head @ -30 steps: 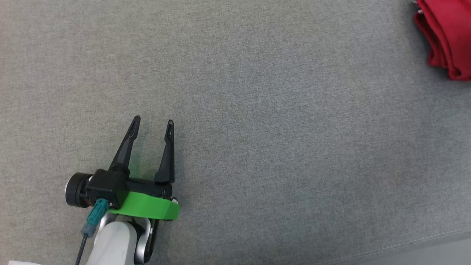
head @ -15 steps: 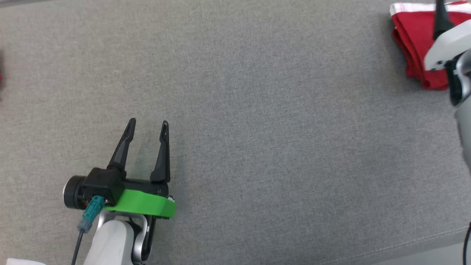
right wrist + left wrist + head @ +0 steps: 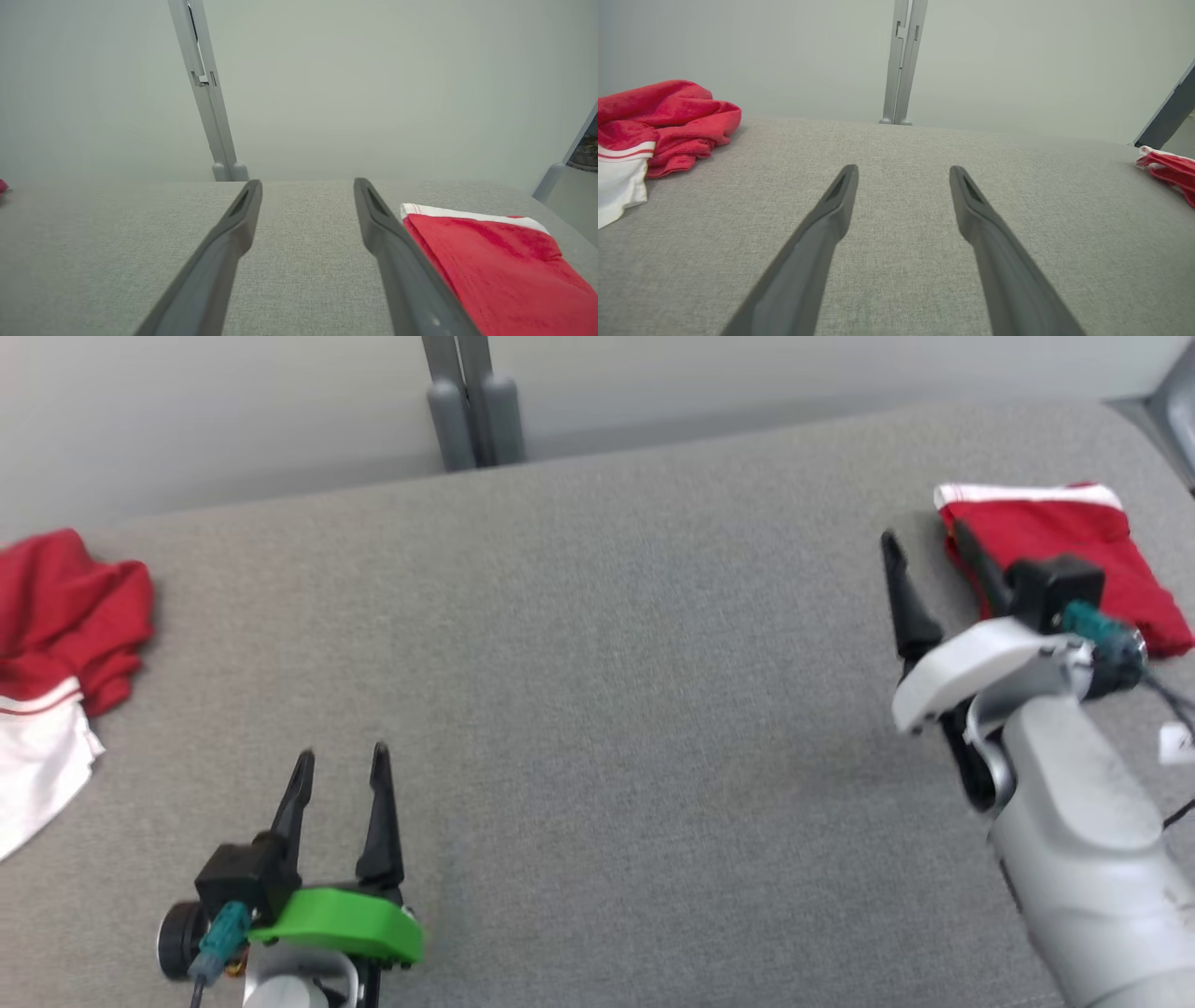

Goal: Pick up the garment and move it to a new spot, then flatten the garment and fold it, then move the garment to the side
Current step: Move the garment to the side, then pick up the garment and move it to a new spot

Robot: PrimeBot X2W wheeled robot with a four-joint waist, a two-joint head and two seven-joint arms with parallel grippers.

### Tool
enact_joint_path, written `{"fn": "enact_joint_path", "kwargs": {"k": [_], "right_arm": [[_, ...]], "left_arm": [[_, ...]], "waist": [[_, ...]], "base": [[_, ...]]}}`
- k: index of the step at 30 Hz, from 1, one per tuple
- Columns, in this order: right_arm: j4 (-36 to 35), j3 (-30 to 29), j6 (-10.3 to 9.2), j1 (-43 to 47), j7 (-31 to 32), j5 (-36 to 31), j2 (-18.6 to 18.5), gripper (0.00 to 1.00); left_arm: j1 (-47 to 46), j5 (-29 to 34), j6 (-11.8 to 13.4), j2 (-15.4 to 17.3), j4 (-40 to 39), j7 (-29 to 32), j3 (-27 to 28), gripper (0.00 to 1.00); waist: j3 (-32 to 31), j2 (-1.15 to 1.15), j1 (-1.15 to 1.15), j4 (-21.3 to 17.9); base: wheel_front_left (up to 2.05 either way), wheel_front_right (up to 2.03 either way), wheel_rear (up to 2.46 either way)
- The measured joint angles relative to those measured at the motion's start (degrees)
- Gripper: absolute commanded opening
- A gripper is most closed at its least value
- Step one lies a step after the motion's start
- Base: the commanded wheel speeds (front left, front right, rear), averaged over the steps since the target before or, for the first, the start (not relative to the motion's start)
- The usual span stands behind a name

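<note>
A folded red garment with a white band lies flat at the far right of the grey table. My right gripper hovers open at its left edge, one finger in front of the cloth, nothing between the fingers. The right wrist view shows the folded garment just right of the open right gripper. A crumpled red and white garment lies at the far left. My left gripper stands open and empty near the front left. In the left wrist view, the left gripper has the crumpled garment at its left.
A grey upright post stands behind the table's far edge, with a pale wall beyond it. A dark slanted bar rises past the table's right end. Bare grey cloth stretches between the two garments.
The head camera has tilted up, bringing the far edge and the crumpled garment into view. My right arm has come in from the right beside the folded garment. Both grippers stay open.
</note>
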Motion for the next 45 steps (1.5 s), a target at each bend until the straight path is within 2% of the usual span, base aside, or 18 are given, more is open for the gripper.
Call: {"fn": "enact_joint_path", "kwargs": {"k": [6, 11, 20, 26, 45], "right_arm": [[-7.57, -0.3, 0.0, 9.61, 0.0, -0.88, 2.87, 1.0], [-14.21, -3.05, 0.0, 18.03, 0.0, -2.46, 6.26, 1.0], [-23.09, -5.23, 0.0, 29.66, 0.0, -3.19, 7.95, 1.0], [-24.06, -3.69, 0.0, 32.95, 0.0, -0.69, 8.03, 1.0], [-23.42, -3.38, 0.0, 33.01, 0.0, -0.68, 8.03, 1.0]], "left_arm": [[3.83, -0.57, 0.67, -0.18, 0.74, -0.01, 1.99, 1.0], [6.35, -0.65, 0.76, -0.24, 0.94, -0.01, 2.74, 1.0], [8.85, -0.9, 0.9, -0.29, 1.25, -0.01, 2.21, 1.0], [9.24, -0.63, 1.01, -0.3, 1.54, -0.01, 1.93, 1.0], [9.24, -0.55, 1.0, -0.31, 1.3, -0.01, 1.66, 1.0]], "waist": [[-5.7, 0.0, 0.0, 1.7], [-9.03, 0.0, 0.0, 3.38], [-11.93, 0.0, 0.0, 5.95], [-12.55, 0.0, 0.0, 6.53], [-12.66, 0.0, 0.0, 6.91]], "base": [[0.0, 0.0, 0.0], [0.0, 0.0, 0.0], [0.0, 0.0, 0.0], [0.0, 0.0, 0.0], [0.0, 0.0, 0.0]]}}
